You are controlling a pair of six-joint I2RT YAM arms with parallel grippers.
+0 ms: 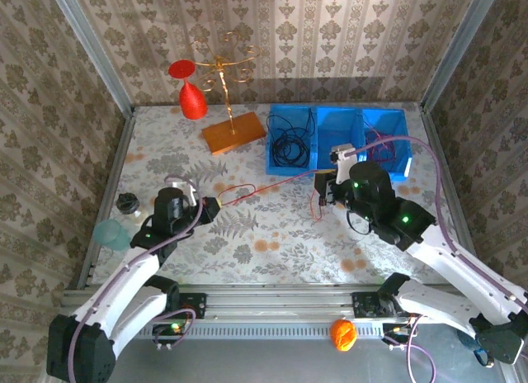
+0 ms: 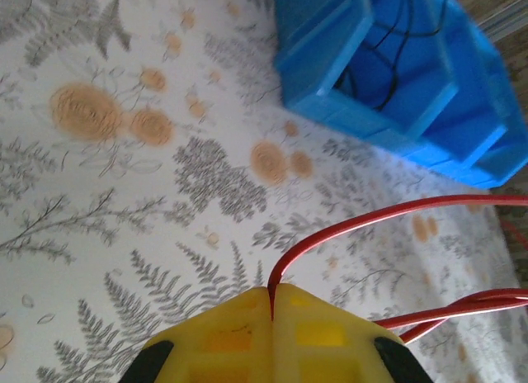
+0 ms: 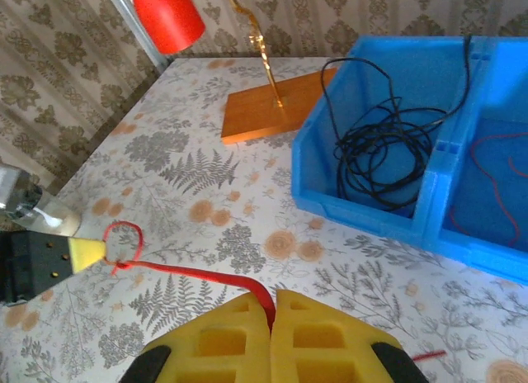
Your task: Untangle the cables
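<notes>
A red cable (image 1: 272, 183) is stretched across the table between my two grippers, with a small loop (image 1: 239, 191) near the left one. My left gripper (image 1: 211, 208) is shut on one end; in the left wrist view the yellow fingertips (image 2: 272, 290) pinch the red cable (image 2: 371, 218). My right gripper (image 1: 320, 190) is shut on the cable partway along, where the red cable (image 3: 190, 273) runs from its closed tips (image 3: 272, 299) to the loop (image 3: 124, 238). A coiled black cable (image 1: 289, 145) lies in the left compartment of the blue bin (image 1: 334, 168). Another reddish cable (image 3: 487, 168) lies in a neighbouring compartment.
An orange wooden base (image 1: 234, 134) with a gold wire stand (image 1: 223, 69) and a red glass (image 1: 192, 101) stands at the back. A teal cup (image 1: 110, 233) and a dark round object (image 1: 128, 203) sit at the left edge. An orange object (image 1: 343, 334) lies below the rail.
</notes>
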